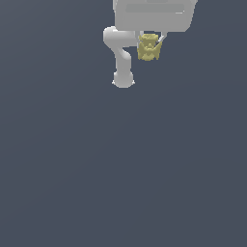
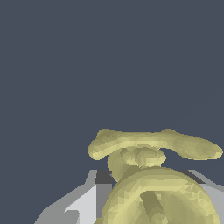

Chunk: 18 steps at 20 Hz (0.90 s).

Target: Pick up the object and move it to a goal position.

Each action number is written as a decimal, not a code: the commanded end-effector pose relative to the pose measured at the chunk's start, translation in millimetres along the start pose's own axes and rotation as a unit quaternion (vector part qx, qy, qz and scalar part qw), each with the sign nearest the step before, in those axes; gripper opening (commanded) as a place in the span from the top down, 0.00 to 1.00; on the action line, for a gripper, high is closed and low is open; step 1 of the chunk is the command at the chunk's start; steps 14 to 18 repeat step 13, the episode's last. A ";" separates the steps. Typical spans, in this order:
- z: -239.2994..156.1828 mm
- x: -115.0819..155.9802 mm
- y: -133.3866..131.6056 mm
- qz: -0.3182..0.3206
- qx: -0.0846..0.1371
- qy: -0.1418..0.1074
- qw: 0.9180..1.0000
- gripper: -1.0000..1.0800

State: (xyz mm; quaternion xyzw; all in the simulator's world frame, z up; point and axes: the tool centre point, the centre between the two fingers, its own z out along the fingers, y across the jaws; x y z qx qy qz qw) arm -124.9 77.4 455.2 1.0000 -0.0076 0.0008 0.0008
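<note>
Observation: the gripper (image 1: 150, 44) sits at the upper centre of the exterior view, directly beneath the broad white hand body that runs off the top edge; the object (image 1: 148, 47), olive-yellow and knobbly with darker mottling, is lodged between the two thin fingers; the jaws are pinching it from both sides, one finger at each flank.

The arm's white links and base stand just to the exterior view's left of the object, slightly lower in the frame; the rest of the frame is uniform dark grey, and no marker for a goal position is visible in either view.

Wrist view: the object (image 2: 153, 175) fills the lower centre and lower right of the picture, a rounded lump nearest the camera with a flattened, winged projection beyond it; grey finger surfaces show on either side of it, in contact; nothing but plain grey lies behind.

Assessment: the grasp appears complete and the carrying step is in hand; whether the object is clear of the worktop cannot be judged, as no shadow or edge shows.

Next move, as judged: transport toward the goal with the pinch maintained; an irregular, lumpy shape offers poor seating, so steady motion without jerks is advisable.
</note>
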 end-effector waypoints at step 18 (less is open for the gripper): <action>-51.3 -21.7 -15.7 0.000 0.001 -0.001 1.000 1.00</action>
